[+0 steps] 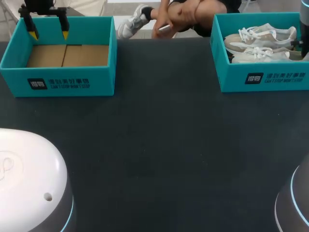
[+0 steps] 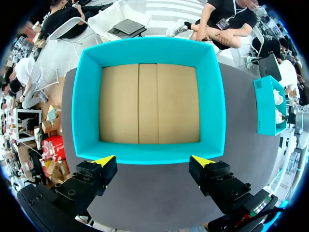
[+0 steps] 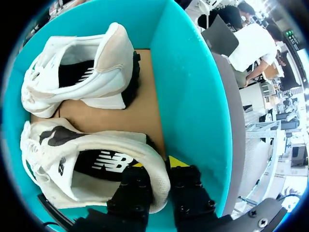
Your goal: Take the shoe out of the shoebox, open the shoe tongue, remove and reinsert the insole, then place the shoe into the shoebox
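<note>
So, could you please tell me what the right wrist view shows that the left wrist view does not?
Only the right wrist view: the right gripper shut on the nearer shoe at its heel collar, one finger inside, one outside, and the second shoe with its open mouth beyond. Only the left wrist view: the empty shoebox, bare cardboard floor, ahead of the open left gripper. Both: the dark table and the full shoebox, seen from the left wrist only small and from outside.

On table (image 1: 159, 145), shoes (image 1: 260, 41) in right shoebox (image 1: 263, 79) (left shoebox (image 1: 58, 83) well apart)
</note>
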`<state>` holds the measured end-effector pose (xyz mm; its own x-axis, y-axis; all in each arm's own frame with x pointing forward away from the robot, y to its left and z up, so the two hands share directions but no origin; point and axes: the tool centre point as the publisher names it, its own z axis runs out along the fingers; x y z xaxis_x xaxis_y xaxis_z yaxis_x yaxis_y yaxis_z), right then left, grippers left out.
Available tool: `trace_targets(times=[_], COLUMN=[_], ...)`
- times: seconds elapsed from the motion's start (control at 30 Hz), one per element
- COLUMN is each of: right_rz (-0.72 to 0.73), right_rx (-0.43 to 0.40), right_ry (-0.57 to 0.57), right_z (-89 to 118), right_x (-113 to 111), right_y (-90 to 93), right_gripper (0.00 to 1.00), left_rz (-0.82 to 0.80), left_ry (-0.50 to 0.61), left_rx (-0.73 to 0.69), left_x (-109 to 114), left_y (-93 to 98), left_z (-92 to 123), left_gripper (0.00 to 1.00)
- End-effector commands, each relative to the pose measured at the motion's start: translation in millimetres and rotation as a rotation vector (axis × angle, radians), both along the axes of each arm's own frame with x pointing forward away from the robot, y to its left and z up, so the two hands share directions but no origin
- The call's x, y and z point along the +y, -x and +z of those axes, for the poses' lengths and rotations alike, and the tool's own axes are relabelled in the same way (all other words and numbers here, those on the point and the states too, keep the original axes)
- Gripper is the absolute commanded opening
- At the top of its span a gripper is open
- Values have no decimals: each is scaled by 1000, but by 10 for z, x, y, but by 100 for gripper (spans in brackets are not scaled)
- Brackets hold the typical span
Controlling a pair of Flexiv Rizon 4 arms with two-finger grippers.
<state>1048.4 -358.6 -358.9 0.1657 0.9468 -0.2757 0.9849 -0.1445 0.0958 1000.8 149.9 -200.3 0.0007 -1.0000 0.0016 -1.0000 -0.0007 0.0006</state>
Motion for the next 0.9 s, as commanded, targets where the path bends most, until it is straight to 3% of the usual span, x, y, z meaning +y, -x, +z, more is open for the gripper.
trace_targets(times=[0.03,0.43,0.9], right_rz=[16,135,269], right_rx=[0,-73,-119], right_ry=[25,21,27], right_z=[136,958,1954], right_x=[38,218,452], right_y=[34,337,514], right_gripper=[0,0,0], left_rz=[0,0,0], left_ry=[-1,-1,-1], left_rx=[0,0,0], left_x=[-1,-1,-1], left_y=[2,2,2], left_z=[1,1,1], left_gripper=[100,100,100])
